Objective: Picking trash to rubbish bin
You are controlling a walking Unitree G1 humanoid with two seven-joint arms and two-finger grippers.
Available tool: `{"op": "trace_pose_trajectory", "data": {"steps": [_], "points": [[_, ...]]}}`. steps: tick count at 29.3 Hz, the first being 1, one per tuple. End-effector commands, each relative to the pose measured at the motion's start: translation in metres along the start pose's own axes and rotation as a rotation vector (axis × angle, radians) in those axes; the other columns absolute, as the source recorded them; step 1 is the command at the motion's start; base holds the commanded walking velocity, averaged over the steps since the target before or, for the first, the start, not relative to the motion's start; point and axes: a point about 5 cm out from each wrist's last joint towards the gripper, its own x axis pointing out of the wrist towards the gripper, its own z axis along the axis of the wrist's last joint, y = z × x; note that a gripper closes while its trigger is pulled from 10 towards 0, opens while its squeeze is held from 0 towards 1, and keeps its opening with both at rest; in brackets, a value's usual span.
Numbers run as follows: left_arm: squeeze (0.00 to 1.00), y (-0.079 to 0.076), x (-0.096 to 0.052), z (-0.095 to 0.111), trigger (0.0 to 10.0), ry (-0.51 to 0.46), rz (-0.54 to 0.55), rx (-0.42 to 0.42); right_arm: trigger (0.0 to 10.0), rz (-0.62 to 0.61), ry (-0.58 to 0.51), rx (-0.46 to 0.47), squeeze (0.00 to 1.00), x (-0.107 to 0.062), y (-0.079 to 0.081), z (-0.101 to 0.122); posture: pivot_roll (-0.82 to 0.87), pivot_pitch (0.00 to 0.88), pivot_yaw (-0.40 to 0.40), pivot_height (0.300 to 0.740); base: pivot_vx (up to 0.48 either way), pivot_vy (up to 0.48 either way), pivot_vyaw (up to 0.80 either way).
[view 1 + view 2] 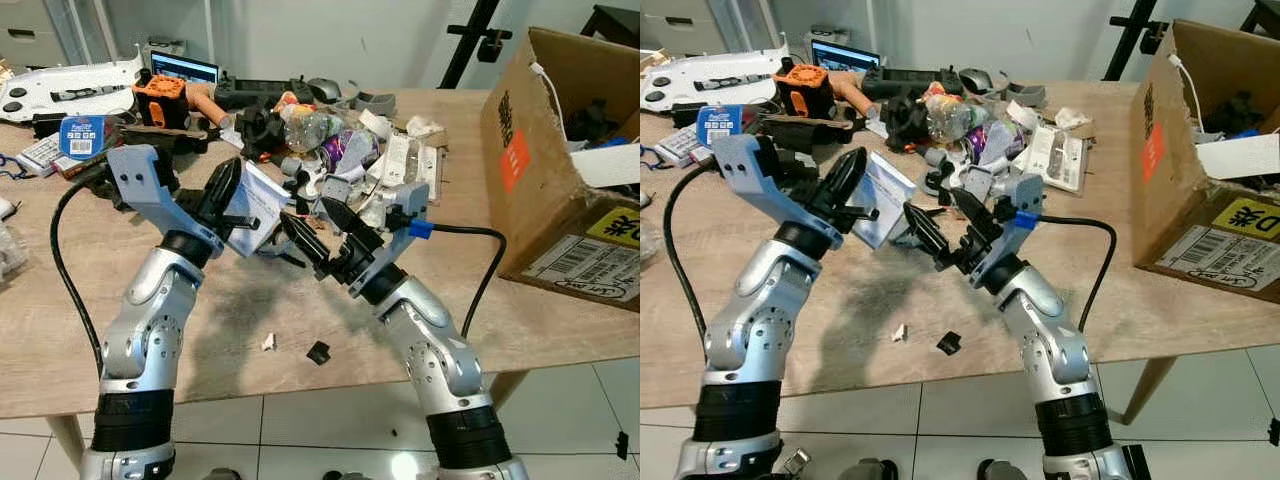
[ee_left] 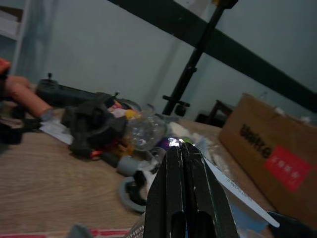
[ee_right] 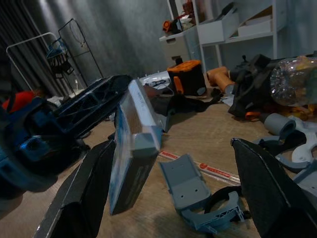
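Left pincer (image 1: 232, 200) clamped, right pincer (image 1: 318, 225) spread.

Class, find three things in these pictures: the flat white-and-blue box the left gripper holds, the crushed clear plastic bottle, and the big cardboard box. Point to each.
white-and-blue box (image 1: 255, 205), left eye view, its white face.
plastic bottle (image 1: 308, 128), left eye view, its crumpled body.
cardboard box (image 1: 528, 170), left eye view, its outer side wall.

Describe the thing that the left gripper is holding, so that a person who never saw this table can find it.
On the wooden table, look left of the cardboard box, before the clutter pile. There the left gripper holds a flat white-and-blue box off the table, tilted. Unlike the loose grey parts nearby, it is thin and rectangular.
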Motion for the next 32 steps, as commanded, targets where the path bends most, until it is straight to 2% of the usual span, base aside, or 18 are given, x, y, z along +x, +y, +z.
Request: {"op": "trace_pose_trajectory", "data": {"steps": [1, 5, 10, 12, 16, 19, 24, 25, 27, 28, 32], "points": [[0.00, -0.007, 0.001, -0.003, 0.0, 0.010, -0.024, -0.019, 10.0, -0.018, 0.021, 0.031, 0.00, -0.003, -0.004, -0.006, 0.04, 0.212, -0.052, 0.740, 0.000, 0.000, 0.00], [0.00, -0.013, 0.002, -0.002, 0.0, 0.009, -0.031, -0.034, 10.0, -0.001, 0.022, 0.042, 0.00, -0.001, -0.001, -0.007, 0.04, 0.189, -0.048, 0.740, 0.000, 0.000, 0.00], [0.00, -0.024, 0.003, -0.002, 0.0, 0.009, -0.046, -0.074, 10.0, 0.006, 0.027, 0.050, 0.00, 0.002, 0.000, -0.009, 0.05, 0.213, -0.048, 0.740, 0.000, 0.000, 0.00], [0.00, -0.027, 0.003, -0.001, 0.0, 0.007, -0.056, -0.089, 10.0, 0.007, 0.026, 0.053, 0.00, 0.002, 0.000, -0.009, 0.05, 0.181, -0.045, 0.740, 0.000, 0.000, 0.00], [0.00, -0.038, 0.005, -0.005, 0.0, 0.018, -0.084, -0.124, 10.0, -0.001, 0.039, 0.044, 0.00, 0.005, -0.002, -0.012, 0.05, 0.218, -0.045, 0.740, 0.000, 0.000, 0.00], [0.00, -0.049, 0.005, -0.006, 0.0, 0.023, -0.114, -0.155, 10.0, -0.009, 0.042, 0.041, 0.00, 0.006, -0.002, -0.013, 0.05, 0.182, -0.040, 0.740, 0.000, 0.000, 0.00], [0.00, -0.053, 0.006, -0.009, 0.0, 0.036, -0.121, -0.164, 10.0, -0.004, 0.044, 0.042, 0.00, 0.007, -0.004, -0.013, 0.06, 0.219, -0.040, 0.740, 0.000, 0.000, 0.00], [0.00, -0.055, 0.005, -0.010, 0.0, 0.045, -0.129, -0.167, 2.7, -0.005, 0.036, 0.042, 0.00, 0.006, -0.003, -0.013, 0.06, 0.182, -0.035, 0.740, 0.000, 0.000, 0.00], [0.00, -0.057, 0.005, -0.011, 0.0, 0.051, -0.135, -0.170, 2.7, -0.006, 0.030, 0.043, 0.00, 0.006, -0.003, -0.012, 0.06, 0.182, -0.035, 0.740, 0.000, 0.000, 0.00], [0.00, -0.057, 0.005, -0.013, 0.0, 0.061, -0.138, -0.167, 0.0, -0.008, 0.026, 0.045, 0.00, 0.006, -0.004, -0.012, 0.06, 0.203, -0.037, 0.740, 0.000, 0.000, 0.00], [0.00, -0.058, 0.004, -0.015, 0.0, 0.072, -0.133, -0.166, 0.0, -0.011, 0.022, 0.043, 0.00, 0.005, -0.006, -0.012, 0.06, 0.215, -0.035, 0.740, 0.000, 0.000, 0.00]]}}
